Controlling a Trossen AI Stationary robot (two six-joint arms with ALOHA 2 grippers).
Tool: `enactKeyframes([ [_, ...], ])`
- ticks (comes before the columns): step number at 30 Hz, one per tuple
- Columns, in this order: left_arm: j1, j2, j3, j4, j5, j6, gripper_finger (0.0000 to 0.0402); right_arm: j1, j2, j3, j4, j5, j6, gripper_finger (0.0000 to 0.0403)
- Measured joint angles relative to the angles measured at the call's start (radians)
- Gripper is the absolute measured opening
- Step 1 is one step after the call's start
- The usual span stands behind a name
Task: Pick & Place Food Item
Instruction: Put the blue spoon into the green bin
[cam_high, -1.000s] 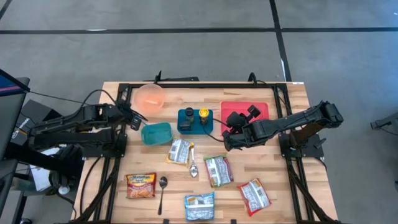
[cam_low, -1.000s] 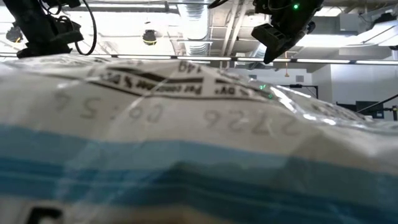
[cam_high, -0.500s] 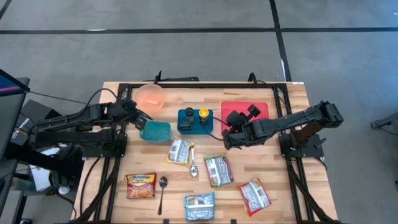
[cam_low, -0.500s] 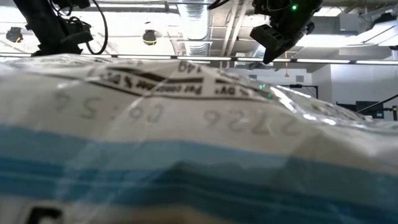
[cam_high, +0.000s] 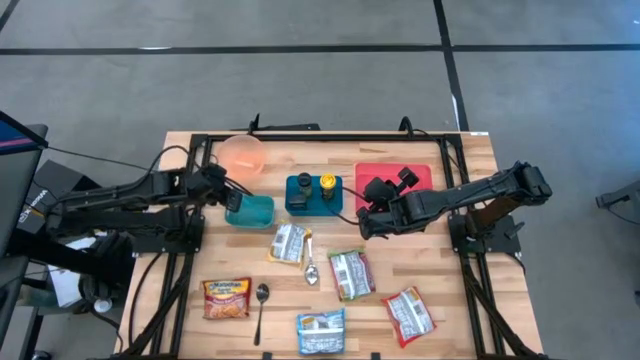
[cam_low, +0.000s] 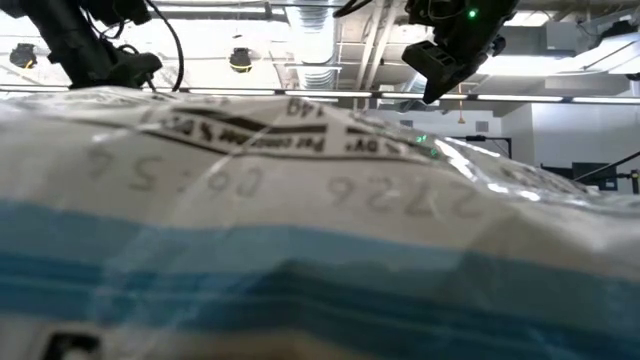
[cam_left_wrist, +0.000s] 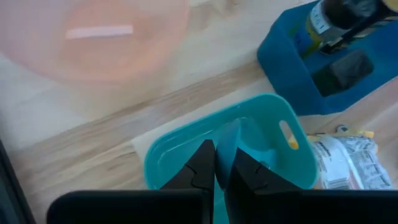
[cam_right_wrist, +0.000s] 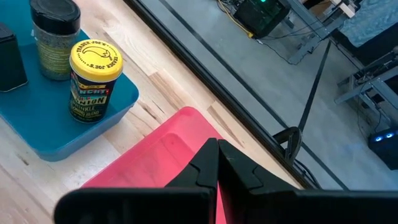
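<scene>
Five food packets on the table, two spoons, both end effectors closed, left holding the teal container, right empty.

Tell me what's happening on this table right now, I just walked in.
Two dark robot arms are over a wooden table strewn with food packets, and only the left one holds anything. The left gripper, jaws shut, holds the teal plastic container by its edge near the translucent orange bowl. The right gripper, jaws shut, sits by the red plastic tray, next to the blue holder with spice jars. No packet has been picked up yet.
</scene>
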Motion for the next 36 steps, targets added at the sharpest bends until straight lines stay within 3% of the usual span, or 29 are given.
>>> enactKeyframes([
  [16,0.0,-0.003,-0.111,0.1,0.008,-0.123,0.0006,0.0,0.0,0.0,0.018,-0.024,-0.026,0.0],
  [36,0.0,-0.002,-0.113,0.079,0.05,-0.166,0.0015,-0.002,0.0,0.0,0.029,-0.043,-0.026,0.0],
])
